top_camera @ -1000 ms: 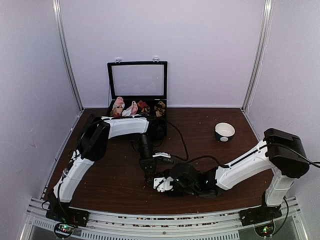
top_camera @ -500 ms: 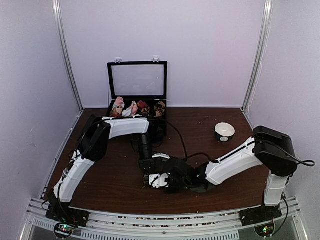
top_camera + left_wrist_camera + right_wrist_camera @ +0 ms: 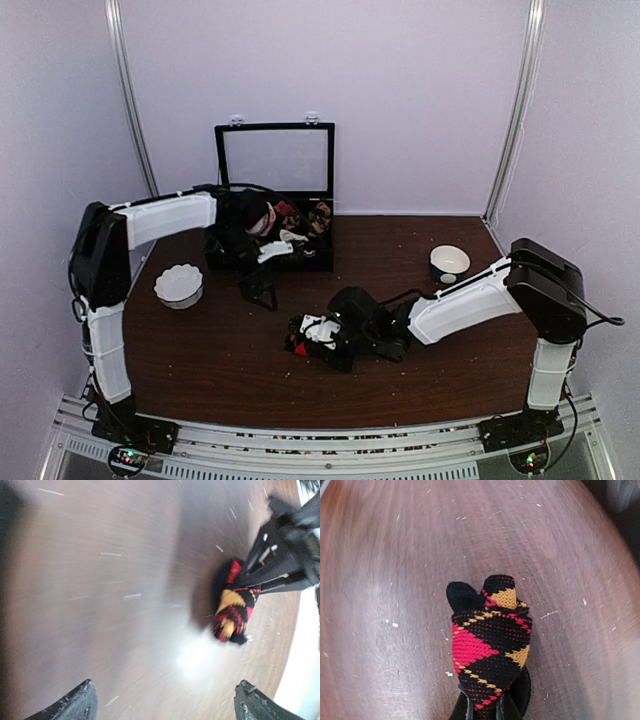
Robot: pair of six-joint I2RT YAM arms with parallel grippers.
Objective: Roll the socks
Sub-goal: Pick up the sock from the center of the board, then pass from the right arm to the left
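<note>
The socks point(image 3: 489, 639) are one rolled bundle, black argyle with red and orange diamonds, lying on the brown table point(image 3: 380, 555). My right gripper point(image 3: 486, 711) is shut on the bundle's near end, and only the finger bases show at the bottom edge. From above, the right gripper point(image 3: 320, 336) sits low at table centre with the socks point(image 3: 299, 346) at its left tip. My left gripper point(image 3: 262, 290) hangs open, apart from them, near the case. In the left wrist view the left gripper point(image 3: 167, 705) is wide open over bare wood, with the socks point(image 3: 232, 609) far off at the right.
An open black case point(image 3: 272, 132) at the back holds pink, white and dark sock bundles point(image 3: 266, 217). A white fluted bowl point(image 3: 179, 285) sits at the left. A dark bowl with a white inside point(image 3: 449, 263) sits at the back right. Cables trail behind the right arm.
My left gripper opened, let go of the socks and swung back left toward the case, uncovering the white bowl. My right gripper closed on the bundle and shifted slightly left.
</note>
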